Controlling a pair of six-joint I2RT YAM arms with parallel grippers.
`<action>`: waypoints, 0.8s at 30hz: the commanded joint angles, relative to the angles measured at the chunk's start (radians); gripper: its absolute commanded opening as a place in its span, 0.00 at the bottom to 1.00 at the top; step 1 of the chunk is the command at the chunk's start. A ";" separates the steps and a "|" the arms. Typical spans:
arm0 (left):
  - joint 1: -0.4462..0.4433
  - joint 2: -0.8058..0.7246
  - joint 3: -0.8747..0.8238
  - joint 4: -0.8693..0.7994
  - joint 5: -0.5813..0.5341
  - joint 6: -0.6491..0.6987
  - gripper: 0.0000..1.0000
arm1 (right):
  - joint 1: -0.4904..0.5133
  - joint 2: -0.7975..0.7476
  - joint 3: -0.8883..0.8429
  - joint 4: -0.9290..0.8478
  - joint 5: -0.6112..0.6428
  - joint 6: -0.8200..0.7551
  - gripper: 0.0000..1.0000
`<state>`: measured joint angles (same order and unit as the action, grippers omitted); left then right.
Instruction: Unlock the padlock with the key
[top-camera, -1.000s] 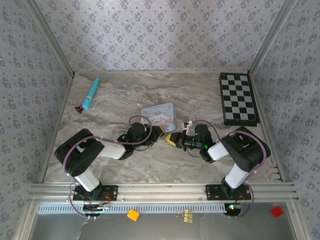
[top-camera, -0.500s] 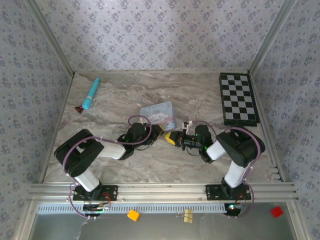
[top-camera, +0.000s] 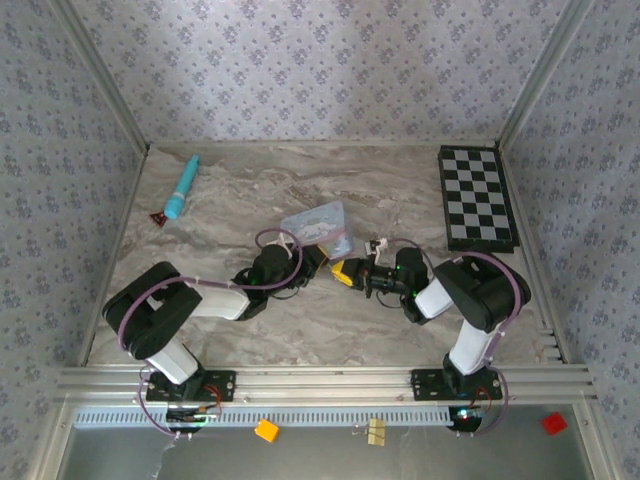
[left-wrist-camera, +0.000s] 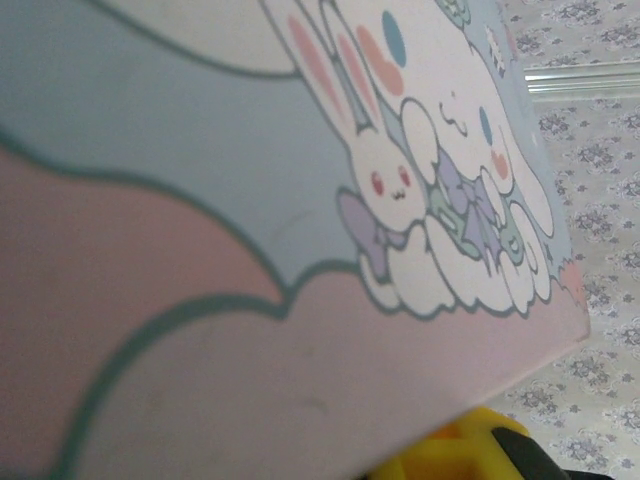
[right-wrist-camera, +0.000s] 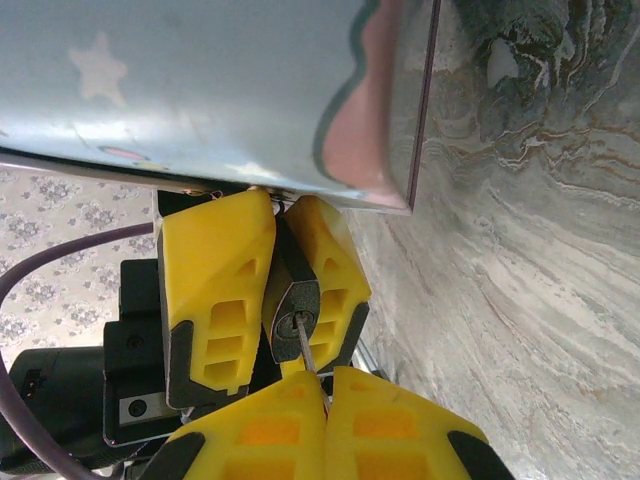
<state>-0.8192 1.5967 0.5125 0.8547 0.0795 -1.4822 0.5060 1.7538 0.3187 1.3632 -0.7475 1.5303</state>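
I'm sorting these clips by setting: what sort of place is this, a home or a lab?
Most likely a staged robot test cell rather than a real room: floral-papered panels box in a marble-look table, and aluminium rails frame its near edge and corners.

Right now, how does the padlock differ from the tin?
The padlock is tiny; the tin is far bigger. The padlock is dark with a metal keyhole; the tin is pale blue and pink with cartoon rabbits. The padlock is pinched in the left end effector, a key at its keyhole; the tin lies outside that grip. Both are close together.
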 joint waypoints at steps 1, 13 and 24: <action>-0.084 -0.050 0.042 0.101 0.212 0.007 0.00 | -0.006 0.036 0.052 0.030 0.098 0.016 0.00; -0.081 -0.036 0.055 0.103 0.209 0.005 0.00 | -0.007 0.038 0.025 0.028 0.120 0.010 0.00; -0.079 -0.039 0.043 0.106 0.193 0.007 0.00 | 0.000 0.035 0.009 0.030 0.151 0.013 0.00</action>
<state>-0.8211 1.5967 0.5137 0.8379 0.0776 -1.4822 0.5068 1.7748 0.3099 1.3895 -0.7330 1.5311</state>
